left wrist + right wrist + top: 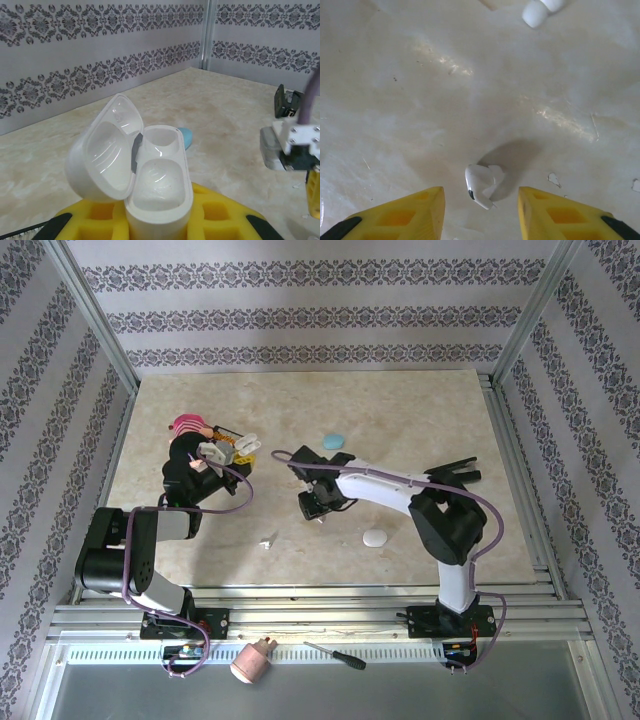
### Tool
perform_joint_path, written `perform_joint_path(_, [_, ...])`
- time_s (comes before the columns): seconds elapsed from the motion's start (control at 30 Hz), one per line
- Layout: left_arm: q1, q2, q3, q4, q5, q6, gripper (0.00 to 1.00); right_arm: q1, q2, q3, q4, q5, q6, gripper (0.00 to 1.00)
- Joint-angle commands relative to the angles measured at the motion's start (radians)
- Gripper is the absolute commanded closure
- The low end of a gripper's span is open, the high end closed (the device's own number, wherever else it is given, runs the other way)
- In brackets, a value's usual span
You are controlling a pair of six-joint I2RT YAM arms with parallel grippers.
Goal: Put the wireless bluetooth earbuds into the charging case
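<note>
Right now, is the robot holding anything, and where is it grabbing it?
The left gripper clamps the open white case by its lower body. The right gripper holds nothing.

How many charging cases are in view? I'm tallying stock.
3: an open white case held in the left gripper; a blue case farther back, centre; a closed white case beside the right arm. Others may be hidden behind the arms.

Beige marbled table [450, 420] carrying few small items, well apart. Toward far middle, blue oval case [333, 440] lying flat. Near front edge, right of centre, white oval case [375, 538] sitting. Mid-table, white earbud [482, 186] lying, casting shadow. Left of it, nearer front, small white bud [268, 538] resting. Tiny pale flecks [553, 178] dotting surface.
</note>
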Motion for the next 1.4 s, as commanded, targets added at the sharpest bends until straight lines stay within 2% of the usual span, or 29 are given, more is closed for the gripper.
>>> perform_joint_path(0.0, [0.020, -0.036, -0.006, 0.004, -0.020, 0.021, 0.96, 0.030, 0.053, 0.052, -0.116, 0.149, -0.031, 0.59])
perform_joint_path(0.3, [0.021, -0.035, -0.007, 0.006, -0.022, 0.021, 0.96, 0.085, 0.122, 0.113, -0.166, 0.179, -0.052, 0.62])
perform_joint_path(0.67, [0.021, -0.036, -0.009, 0.008, -0.023, 0.023, 0.96, 0.068, 0.140, 0.133, -0.171, 0.189, -0.064, 0.81])
perform_joint_path(0.83, [0.022, -0.035, -0.009, 0.008, -0.023, 0.023, 0.96, 0.033, 0.101, 0.098, -0.146, 0.158, -0.064, 0.85])
perform_joint_path(1.23, [0.021, -0.033, -0.007, 0.008, -0.021, 0.020, 0.96, -0.120, -0.067, -0.130, 0.112, -0.182, 0.083, 0.88])
perform_joint_path(1.37, [0.021, -0.035, -0.009, 0.007, -0.022, 0.020, 0.96, -0.215, -0.111, -0.279, 0.318, -0.399, 0.224, 0.88])
